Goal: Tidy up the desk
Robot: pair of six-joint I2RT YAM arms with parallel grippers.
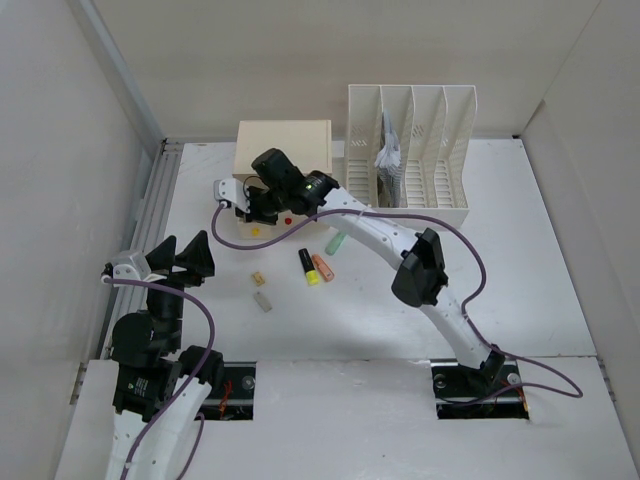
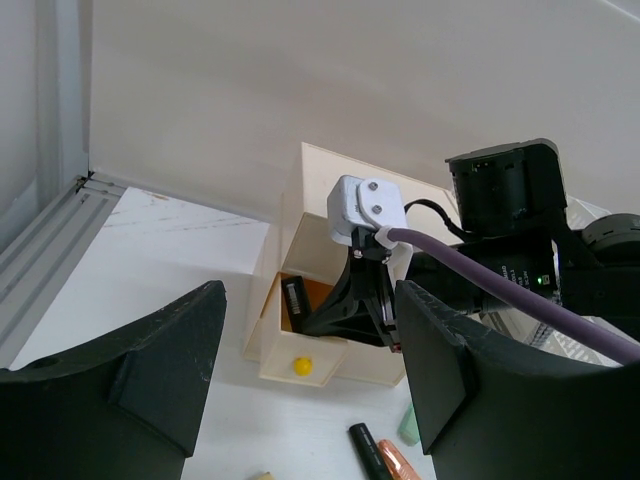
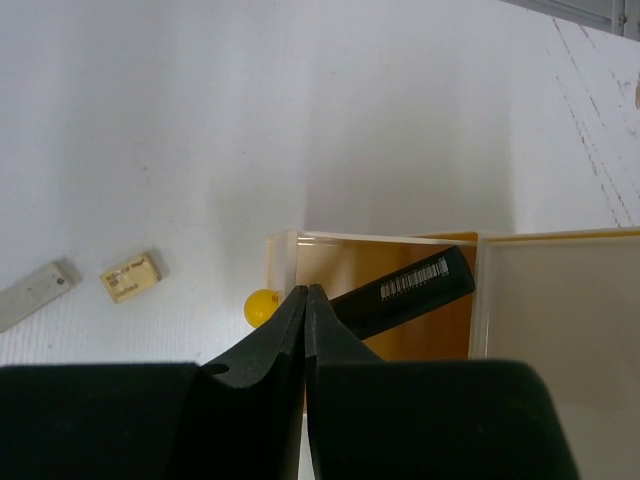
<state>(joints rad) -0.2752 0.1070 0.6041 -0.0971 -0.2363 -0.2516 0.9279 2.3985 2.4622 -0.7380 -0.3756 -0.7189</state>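
On the white desk (image 1: 520, 250), a cream drawer box (image 1: 283, 150) has its lower drawer (image 2: 300, 345) pulled out, showing a yellow knob (image 2: 301, 366). A black marker (image 3: 400, 293) lies slanted inside the drawer. My right gripper (image 1: 250, 207) is shut with nothing between its fingers. Its tips (image 3: 305, 293) hang over the drawer's front edge, beside the knob (image 3: 260, 303). My left gripper (image 1: 181, 262) stands open and empty at the left of the desk, pointing toward the box (image 2: 310, 330). A black-and-yellow marker (image 1: 308, 266), an orange marker (image 1: 322, 267) and a pale green marker (image 1: 336, 241) lie loose in front of the box.
A white slotted file rack (image 1: 410, 145) holding a crumpled grey cloth-like item stands right of the box. Two small erasers (image 1: 257, 279) (image 1: 264, 299) lie on the desk. A grooved metal rail (image 1: 150, 215) runs along the left edge, and pale walls surround the desk.
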